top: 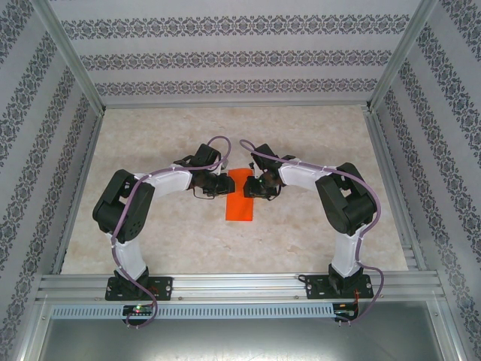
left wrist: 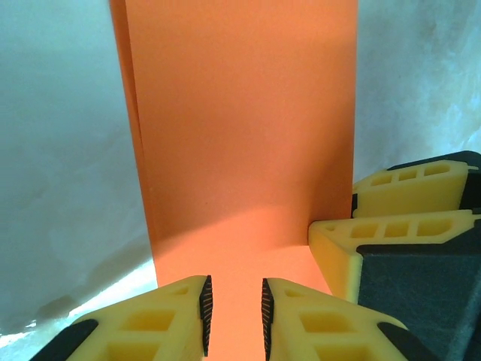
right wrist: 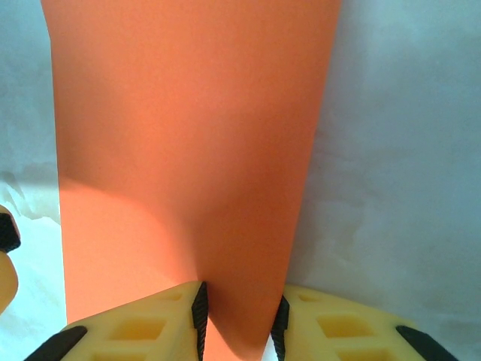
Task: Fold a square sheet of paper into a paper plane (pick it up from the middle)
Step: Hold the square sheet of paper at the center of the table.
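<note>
The sheet of paper [top: 240, 204] is bright orange-red and lies on the table as a long narrow rectangle, folded double. A second layer's edge shows along its left side [left wrist: 134, 113]. Both grippers meet over its far end. My left gripper [top: 225, 183] comes in from the left. Its jaws [left wrist: 234, 316] stand apart just over the flat paper [left wrist: 240, 135]. My right gripper [top: 254, 185] comes in from the right, and its fingers [left wrist: 391, 226] reach onto the paper's edge. Its jaws [right wrist: 239, 320] stand apart with the paper [right wrist: 188, 135] between the pads, a shaded hump rising there.
The table [top: 316, 135] is pale marbled stone, boxed in by patterned walls [top: 240, 53] and aluminium posts. An aluminium rail [top: 240, 286] at the near edge carries both arm bases. Bare tabletop lies all round the paper.
</note>
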`<state>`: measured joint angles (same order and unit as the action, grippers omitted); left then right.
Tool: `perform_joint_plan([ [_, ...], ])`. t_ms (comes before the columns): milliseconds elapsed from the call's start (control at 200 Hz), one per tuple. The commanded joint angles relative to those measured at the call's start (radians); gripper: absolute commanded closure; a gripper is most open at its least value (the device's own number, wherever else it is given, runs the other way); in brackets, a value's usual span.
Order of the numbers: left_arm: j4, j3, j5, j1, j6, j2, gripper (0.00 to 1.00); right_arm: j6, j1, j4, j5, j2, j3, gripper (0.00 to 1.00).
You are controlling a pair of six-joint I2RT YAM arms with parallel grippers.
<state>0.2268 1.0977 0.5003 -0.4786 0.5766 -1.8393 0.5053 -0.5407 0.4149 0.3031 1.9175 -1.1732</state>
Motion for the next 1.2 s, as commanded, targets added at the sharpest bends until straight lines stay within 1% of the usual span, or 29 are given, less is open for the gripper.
perform_joint_plan([
  [0, 0.043, 0.029, -0.035, -0.01, -0.025, 0.044, 0.72, -0.023, 0.002, 0.053, -0.093, 0.057, 0.039, 0.67],
  [270, 0.057, 0.034, -0.063, -0.008, -0.026, 0.058, 0.72, -0.036, -0.002, 0.062, -0.1, 0.066, 0.029, 0.66],
  [515, 0.054, 0.033, -0.061, -0.008, -0.021, 0.053, 0.72, -0.039, -0.007, 0.067, -0.106, 0.073, 0.021, 0.66],
  [1069, -0.027, 0.031, 0.018, -0.019, 0.016, -0.008, 0.73, -0.035, -0.015, 0.067, -0.11, 0.078, 0.024, 0.65],
  [1194, -0.053, 0.028, 0.043, -0.024, 0.026, -0.04, 0.75, -0.032, -0.015, 0.064, -0.107, 0.078, 0.026, 0.65],
])
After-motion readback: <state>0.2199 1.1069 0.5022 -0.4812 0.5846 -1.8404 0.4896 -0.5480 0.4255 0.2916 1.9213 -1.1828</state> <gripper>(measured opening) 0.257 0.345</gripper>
